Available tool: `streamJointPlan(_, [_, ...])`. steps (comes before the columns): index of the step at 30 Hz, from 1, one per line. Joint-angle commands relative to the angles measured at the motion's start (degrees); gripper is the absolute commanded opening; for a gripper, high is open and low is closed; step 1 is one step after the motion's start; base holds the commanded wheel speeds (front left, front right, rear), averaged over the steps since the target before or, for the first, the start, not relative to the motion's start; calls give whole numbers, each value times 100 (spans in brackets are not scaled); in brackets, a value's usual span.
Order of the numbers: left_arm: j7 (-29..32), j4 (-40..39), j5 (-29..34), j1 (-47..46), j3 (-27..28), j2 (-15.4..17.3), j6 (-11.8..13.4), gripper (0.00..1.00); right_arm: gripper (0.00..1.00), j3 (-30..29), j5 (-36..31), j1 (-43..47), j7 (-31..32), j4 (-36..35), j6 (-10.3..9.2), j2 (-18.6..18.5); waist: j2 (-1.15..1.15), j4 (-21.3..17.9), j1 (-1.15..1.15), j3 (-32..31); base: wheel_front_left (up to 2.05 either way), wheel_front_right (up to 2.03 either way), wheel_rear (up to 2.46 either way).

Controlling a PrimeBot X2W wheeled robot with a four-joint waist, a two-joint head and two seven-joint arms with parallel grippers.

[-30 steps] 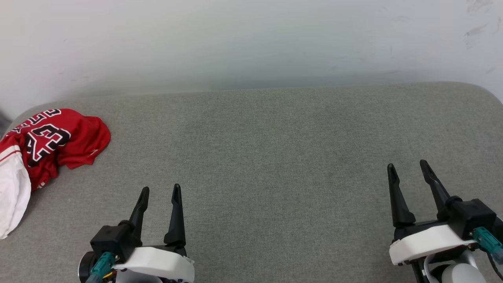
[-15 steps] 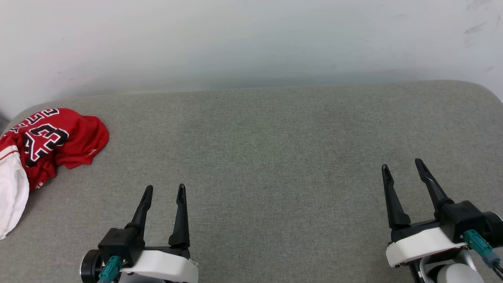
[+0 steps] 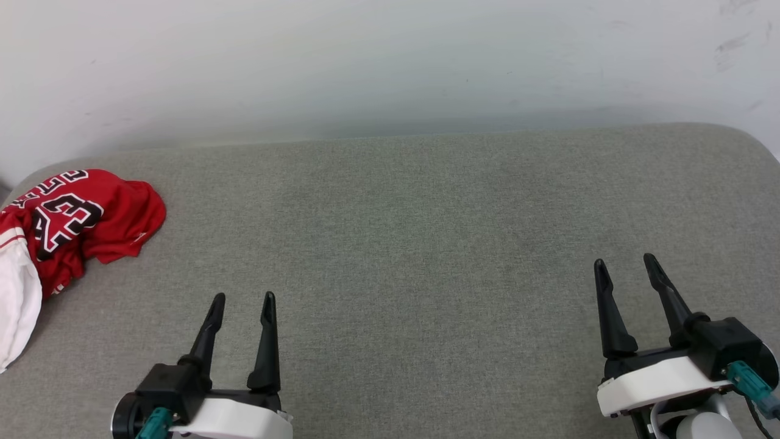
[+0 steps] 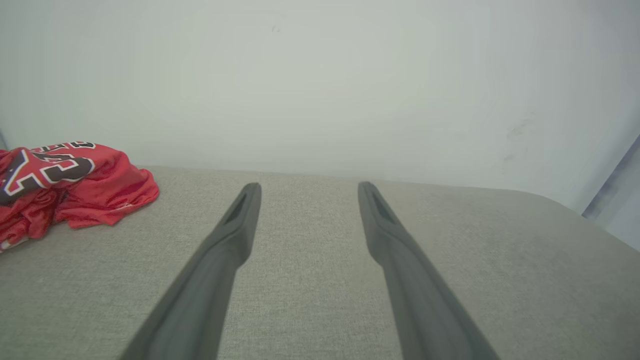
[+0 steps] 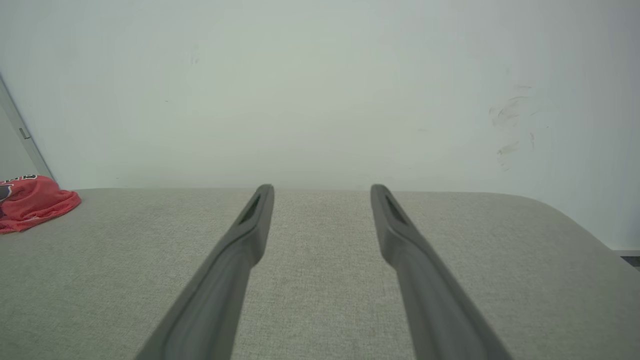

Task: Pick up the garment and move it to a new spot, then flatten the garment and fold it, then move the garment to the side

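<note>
The garment (image 3: 73,225), a red jersey with black white-outlined lettering and a white sleeve, lies crumpled at the far left of the grey cushioned surface (image 3: 414,231). It also appears at the left in the left wrist view (image 4: 70,185) and small at the left edge in the right wrist view (image 5: 30,202). My left gripper (image 3: 242,299) hovers open at the lower left, to the right of the garment and apart from it, nothing between its fingers (image 4: 240,225). My right gripper (image 3: 626,263) is open at the lower right, far from the garment.
A pale wall (image 3: 390,61) rises directly behind the grey surface. The surface's rounded right end (image 3: 749,146) curves away at the upper right. Its left end lies just past the garment.
Both grippers have drawn back a little toward the bottom of the head view, the left one also shifting slightly left. The garment lies as before; the view has shifted slightly.
</note>
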Motion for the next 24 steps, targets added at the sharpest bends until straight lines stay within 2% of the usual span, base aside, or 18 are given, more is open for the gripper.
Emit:
streamJointPlan(1, [-56,53,121,58,-37,-8,-18,100,100,19,-85,-23,-44,27,-2,5,0,-7,0,-1,0,0,0])
streamJointPlan(4, [-86,168,326,74,-116,-10,-41,100,100,42,-200,-16,-85,75,-2,5,0,-17,0,-6,0,0,0])
streamJointPlan(8, [-146,254,545,108,-186,-8,60,100,100,40,-406,-12,-140,155,-2,5,0,-33,0,-7,0,0,0])
streamJointPlan(18, [-140,385,431,105,-146,-9,47,100,100,86,-292,-1,-136,237,-2,5,0,7,0,-52,0,0,0])
streamJointPlan(24, [-140,406,355,62,-119,-10,73,100,100,194,-257,56,-136,274,-2,6,0,181,0,-71,0,0,0])
